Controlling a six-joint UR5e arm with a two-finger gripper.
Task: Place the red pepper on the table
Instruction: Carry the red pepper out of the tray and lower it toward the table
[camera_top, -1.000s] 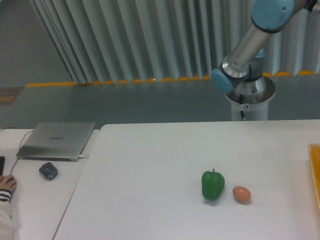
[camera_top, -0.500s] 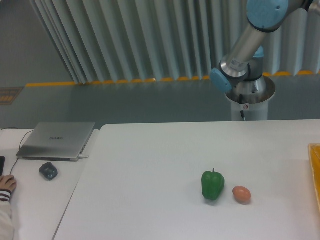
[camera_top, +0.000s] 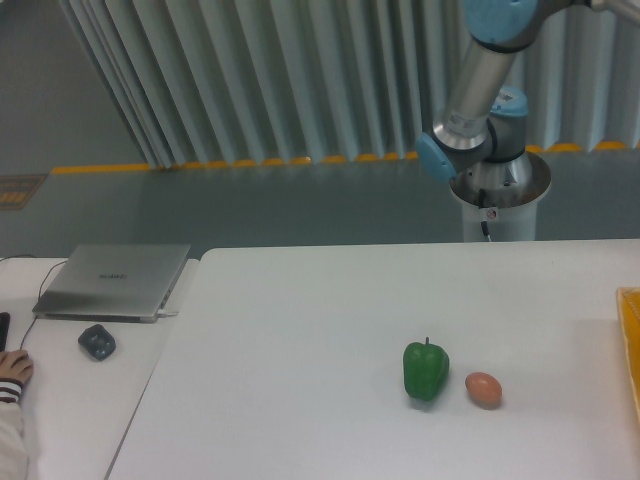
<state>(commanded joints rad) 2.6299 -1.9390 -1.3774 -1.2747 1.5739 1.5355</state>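
White table (camera_top: 300, 330) holds a green pepper (camera_top: 426, 369), with an egg-shaped thing (camera_top: 483, 388) just beside it. No red pepper shows; gripper out of view, so placing looks undone.

Arm (camera_top: 478, 85) only partly in frame: silver link rises steeply from the base pedestal (camera_top: 498, 200) to a blue joint cap at the top edge, with a second blue cap at the lower joint. Wrist and claw are out of view.
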